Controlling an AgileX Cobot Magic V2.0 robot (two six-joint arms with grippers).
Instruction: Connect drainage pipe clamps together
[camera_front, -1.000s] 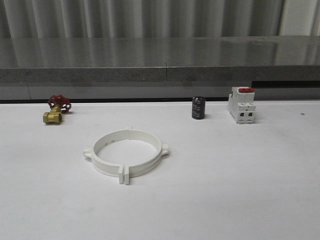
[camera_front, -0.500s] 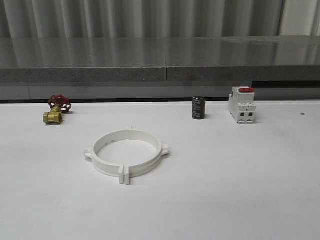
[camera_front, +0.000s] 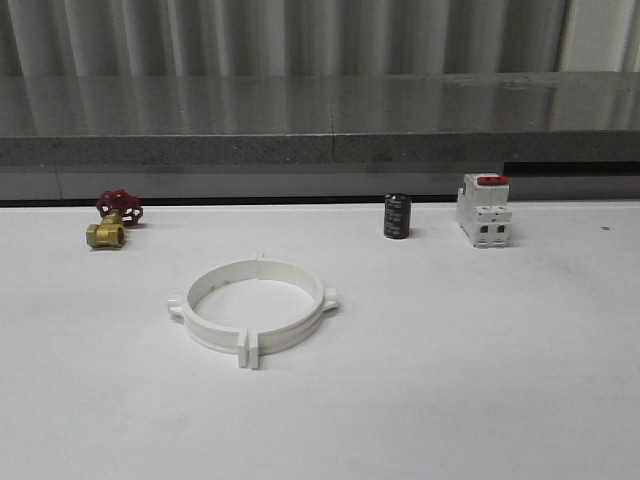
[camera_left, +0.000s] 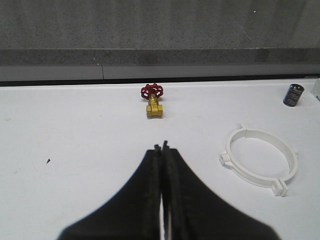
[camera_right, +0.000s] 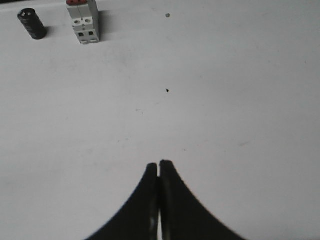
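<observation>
The two white drainage pipe clamps (camera_front: 254, 306) lie on the white table as one joined ring, end flanges meeting at the near side and the far side, small tabs sticking out left and right. The same ring (camera_left: 260, 161) appears in the left wrist view, off to one side of my left gripper (camera_left: 161, 147), which is shut with nothing between its black fingers and stands well apart from the ring. My right gripper (camera_right: 159, 164) is also shut and empty, over bare table far from the ring.
A brass valve with a red handwheel (camera_front: 113, 221) stands at the back left. A black cylinder (camera_front: 397, 216) and a white breaker with a red switch (camera_front: 484, 209) stand at the back right. A grey ledge (camera_front: 320, 150) borders the table's far edge.
</observation>
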